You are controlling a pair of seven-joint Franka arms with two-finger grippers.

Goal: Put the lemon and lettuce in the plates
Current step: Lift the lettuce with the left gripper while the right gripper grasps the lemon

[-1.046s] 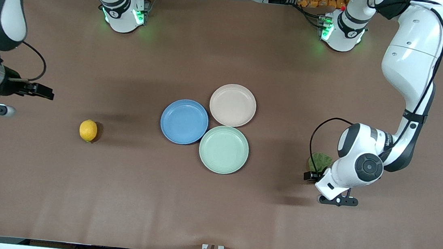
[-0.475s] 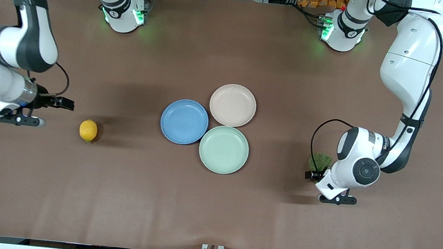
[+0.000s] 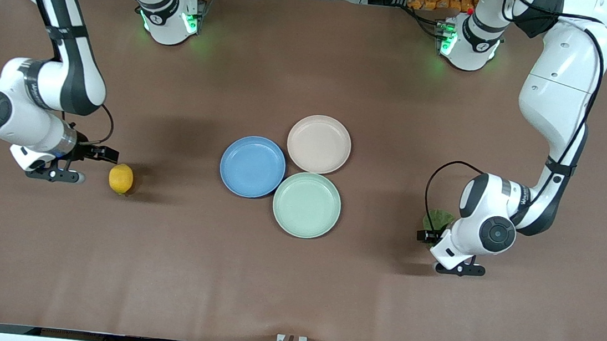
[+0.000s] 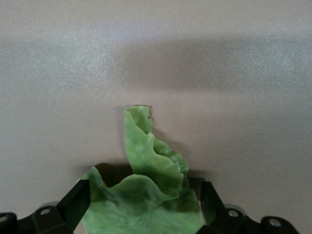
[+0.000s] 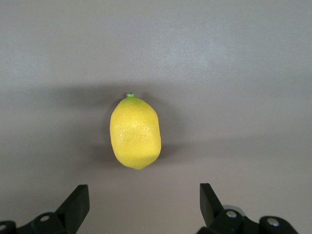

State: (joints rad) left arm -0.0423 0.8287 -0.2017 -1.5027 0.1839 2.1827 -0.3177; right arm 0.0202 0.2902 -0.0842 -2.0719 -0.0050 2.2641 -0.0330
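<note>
Jaws on both arms stand spread wide with nothing pinched between them. On the right gripper (image 5: 141, 204) the dark fingers (image 5: 74, 204) flank bare table, and the lemon (image 5: 135, 132) lies just ahead of them, untouched, green tip pointing away. From the front camera this gripper (image 3: 94, 157) sits beside the lemon (image 3: 121, 178) toward the right arm's end of the table (image 3: 293, 281), lined up, it seems, for a straight push onto the fruit.

On the left gripper (image 4: 141, 204) the jaws straddle the lettuce (image 4: 146, 180): the ruffled leaf lies on the table between the fingers (image 4: 75, 204), its narrow tail stretching ahead. Spread that wide, they look ready to close across the crumpled body, where there is most to hold. From the front the lettuce (image 3: 438, 219) peeks out beside the left wrist.

Mid-table, the blue plate (image 3: 252, 166) and the beige plate (image 3: 319, 143) are both bare, beside a mint-green plate (image 3: 307, 205). Neither item is lifted yet.
</note>
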